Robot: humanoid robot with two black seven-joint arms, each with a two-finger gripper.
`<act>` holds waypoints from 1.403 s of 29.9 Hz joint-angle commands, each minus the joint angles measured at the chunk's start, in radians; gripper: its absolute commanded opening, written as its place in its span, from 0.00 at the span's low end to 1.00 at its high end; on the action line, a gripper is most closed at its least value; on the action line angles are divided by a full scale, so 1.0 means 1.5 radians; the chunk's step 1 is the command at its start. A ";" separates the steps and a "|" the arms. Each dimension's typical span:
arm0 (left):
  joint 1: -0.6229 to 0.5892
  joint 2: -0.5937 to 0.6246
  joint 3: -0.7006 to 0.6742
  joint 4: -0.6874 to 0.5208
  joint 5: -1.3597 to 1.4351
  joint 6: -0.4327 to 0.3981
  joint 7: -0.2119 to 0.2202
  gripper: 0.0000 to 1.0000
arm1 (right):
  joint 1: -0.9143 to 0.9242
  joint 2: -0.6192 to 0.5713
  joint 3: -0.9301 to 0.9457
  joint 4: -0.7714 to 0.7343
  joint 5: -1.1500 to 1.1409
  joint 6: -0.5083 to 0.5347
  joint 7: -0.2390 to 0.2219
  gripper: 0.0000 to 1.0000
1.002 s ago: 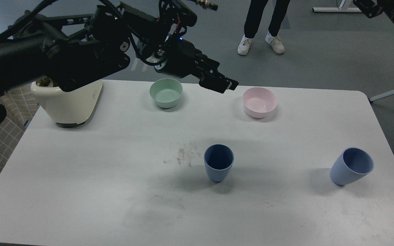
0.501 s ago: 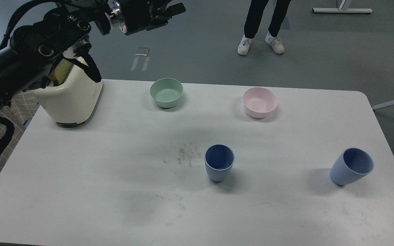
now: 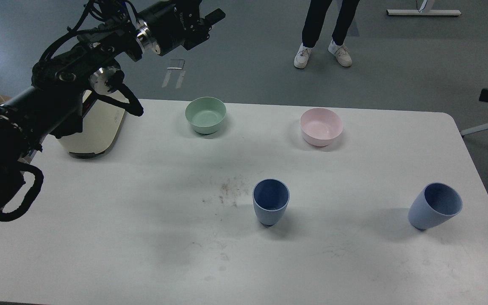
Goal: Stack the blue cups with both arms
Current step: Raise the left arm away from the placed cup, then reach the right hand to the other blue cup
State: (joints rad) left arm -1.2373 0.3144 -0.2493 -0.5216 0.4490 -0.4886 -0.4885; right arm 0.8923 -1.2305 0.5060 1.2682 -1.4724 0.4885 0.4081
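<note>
Since the earlier frame, the left gripper [image 3: 210,19] is shifted a good way; its jaw state cannot be told. Both blue cups [image 3: 270,206] [image 3: 434,206] are left unstacked, well apart on the table [image 3: 100,237]. Approach is probably required next.

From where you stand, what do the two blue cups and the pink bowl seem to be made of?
The centre blue cup and the right blue cup look like matte plastic: even dusty colour, thin rims, no glare. The pink bowl looks similar, though a faint sheen inside leaves glazed ceramic possible.
</note>
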 commanded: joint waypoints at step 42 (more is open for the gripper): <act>0.007 -0.026 0.004 -0.003 0.007 0.000 0.000 0.96 | -0.051 0.078 -0.154 0.033 -0.262 0.000 -0.003 0.96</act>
State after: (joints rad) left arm -1.2276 0.2761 -0.2446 -0.5253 0.4590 -0.4887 -0.4887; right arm 0.8196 -1.1153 0.2753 1.3186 -1.8642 0.4887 0.4033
